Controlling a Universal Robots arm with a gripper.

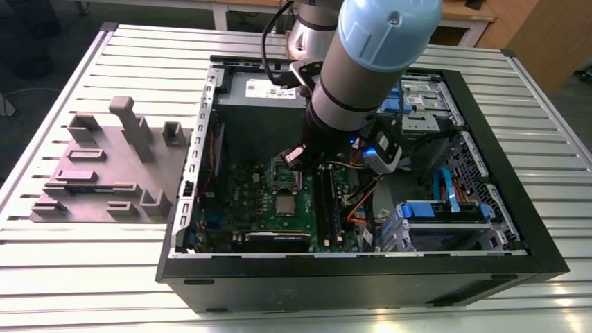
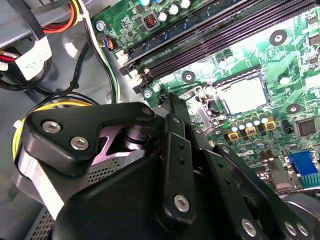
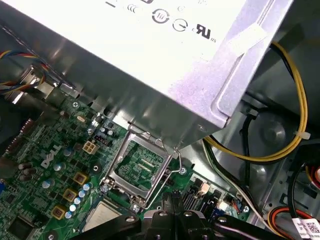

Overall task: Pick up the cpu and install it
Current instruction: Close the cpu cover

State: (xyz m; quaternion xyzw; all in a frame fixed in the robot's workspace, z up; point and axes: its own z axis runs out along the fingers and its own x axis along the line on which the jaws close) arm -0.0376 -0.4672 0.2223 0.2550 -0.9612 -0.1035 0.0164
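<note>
1. We are recording a slatted metal table carrying an open computer case, with a grey plastic fixture lying just beside it on the exterior view's left.
2. The robot arm is reaching down into the case, past the power supply box, which is looming over the board in the first wrist view.
3. The green motherboard is lying flat on the case floor, and its socket area is showing in both wrist views.
4. The gripper is hanging low over the board, near the socket but apart from it. In the second wrist view the gripper is showing its fingers drawn together, and in the first wrist view we are seeing nothing between them. We are judging it closed and carrying nothing.
5. The socket's metal hold-down frame is standing hinged open, with its wire lever released beside it.
6. The cpu is lying flat in the socket, silver top up, in the exterior view. It is showing likewise in the second wrist view and the first wrist view. Whether it is seated fully square, we cannot tell.
7. We are judging the pick-up and placing as done and the fastening as not yet done. In our judgement, any further move is calling for light, level contact well clear of the small parts crowding the socket.
</note>
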